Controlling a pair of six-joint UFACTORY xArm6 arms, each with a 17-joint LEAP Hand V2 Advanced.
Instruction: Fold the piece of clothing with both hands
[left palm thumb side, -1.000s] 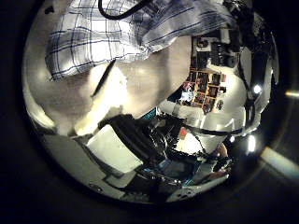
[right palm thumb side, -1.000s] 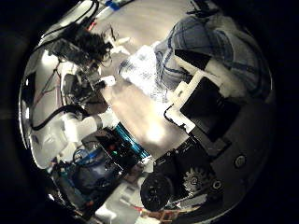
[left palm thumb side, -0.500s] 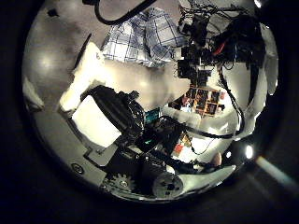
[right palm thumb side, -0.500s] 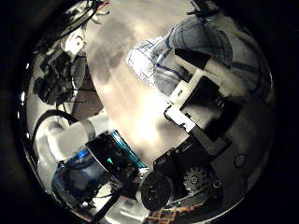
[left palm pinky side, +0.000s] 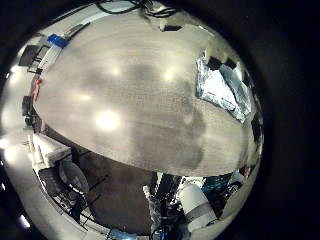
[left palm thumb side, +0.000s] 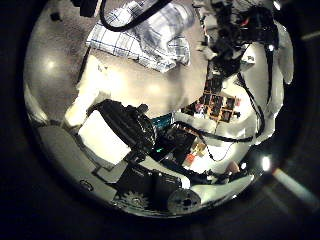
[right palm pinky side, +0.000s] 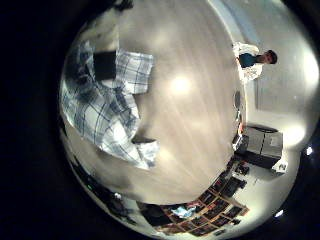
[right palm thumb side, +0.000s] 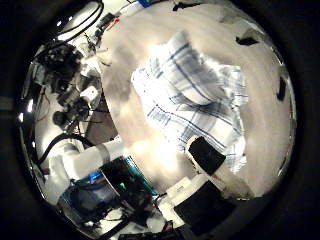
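Note:
The checked shirt (right palm thumb side: 190, 95) lies bunched and partly folded on the table (right palm pinky side: 190, 120). In the right thumb side palm view it fills the middle, and my right hand (right palm thumb side: 205, 175) shows straight fingers at its near edge, holding nothing. The right little finger side palm view shows the shirt (right palm pinky side: 105, 105) spread below that palm. In the left thumb side palm view the shirt (left palm thumb side: 140, 35) lies away from my left hand (left palm thumb side: 115, 135), whose fingers are relaxed and hold nothing.
The right arm (left palm thumb side: 235, 35) stands beside the shirt in the left thumb side palm view. A wide bare stretch of table (left palm pinky side: 110, 90) lies under my left palm. Equipment and shelves stand beyond the table edge (right palm thumb side: 70, 70).
Both palms have drawn back from the shirt. One second ago the cloth hung close to both palms; now it lies on the table, let go by both hands.

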